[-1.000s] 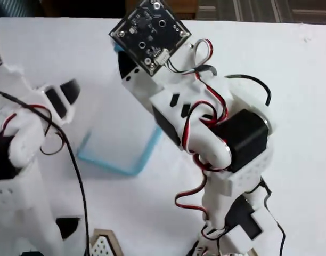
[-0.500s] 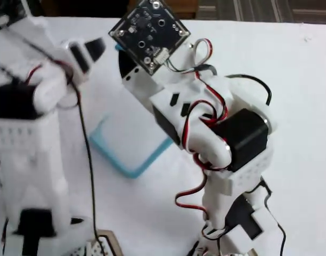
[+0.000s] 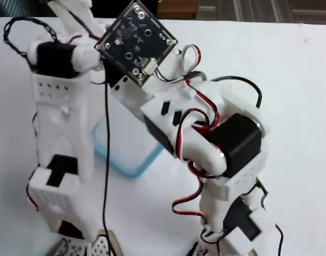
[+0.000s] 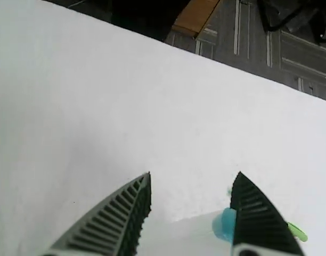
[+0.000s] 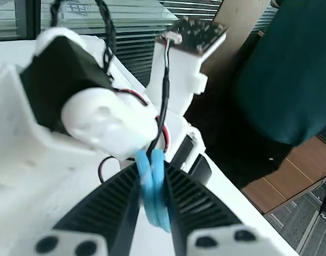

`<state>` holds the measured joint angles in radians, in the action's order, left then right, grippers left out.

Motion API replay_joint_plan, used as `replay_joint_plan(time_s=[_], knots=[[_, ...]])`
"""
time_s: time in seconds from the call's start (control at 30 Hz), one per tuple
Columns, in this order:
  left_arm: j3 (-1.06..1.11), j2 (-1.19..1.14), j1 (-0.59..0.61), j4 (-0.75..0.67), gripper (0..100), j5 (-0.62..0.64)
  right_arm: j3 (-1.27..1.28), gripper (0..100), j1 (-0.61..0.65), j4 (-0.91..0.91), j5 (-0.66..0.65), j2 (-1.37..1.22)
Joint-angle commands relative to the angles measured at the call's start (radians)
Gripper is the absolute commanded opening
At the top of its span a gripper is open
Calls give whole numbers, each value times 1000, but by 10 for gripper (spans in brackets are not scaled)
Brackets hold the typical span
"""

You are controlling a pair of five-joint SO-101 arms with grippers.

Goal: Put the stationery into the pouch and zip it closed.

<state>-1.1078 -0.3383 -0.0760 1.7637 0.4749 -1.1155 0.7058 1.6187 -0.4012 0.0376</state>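
We see the right gripper (image 5: pixel 151 166) pinched tight on the pouch (image 5: pixel 152 205). Its two ribbed black fingers (image 5: pixel 192 200) press from either side on a doubled blue edging (image 5: pixel 159 216), which stands up on edge between them.

From above, the pouch (image 3: pixel 124 148) lies flat on the table (image 3: pixel 291 80) between the two arms. One of the two corners in view is rounded and points toward the arms' bases. The blue edging (image 3: pixel 132 172) runs away from that corner on two slanting sides. The arms cover the far part, so we cannot tell which way the long axis runs. Its face is pale, nearly as white as the table, and the light blue trim marks its outline.

The left gripper (image 4: pixel 194 177) hangs spread wide with nothing between its fingers. Below it is bare table, with an end of the pouch (image 4: pixel 197 238) nearer the wrist. A light blue tab (image 4: pixel 222 224) lies against one finger there, and a small green piece (image 4: pixel 297 232) that we cannot identify lies just past that finger.

The left arm (image 3: pixel 62 133) stands tall and almost upright beside the pouch. The right arm (image 3: pixel 227 154) is folded over, its forearm slanting across the pouch. Its camera board (image 3: pixel 133 42) is uppermost, and red, white and black wires (image 3: pixel 192 128) loop along it.
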Motion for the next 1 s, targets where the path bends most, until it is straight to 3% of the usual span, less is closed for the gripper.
replay_joint_plan(time_s=[0.0, 0.97], knots=[[-44, -21, -10, 9, 255, 2, -31, 18, 8, -1, -8, 33], [-8, -166, -108, -41, 218, -149, -32, 18, 7, -7, -8, 33]])
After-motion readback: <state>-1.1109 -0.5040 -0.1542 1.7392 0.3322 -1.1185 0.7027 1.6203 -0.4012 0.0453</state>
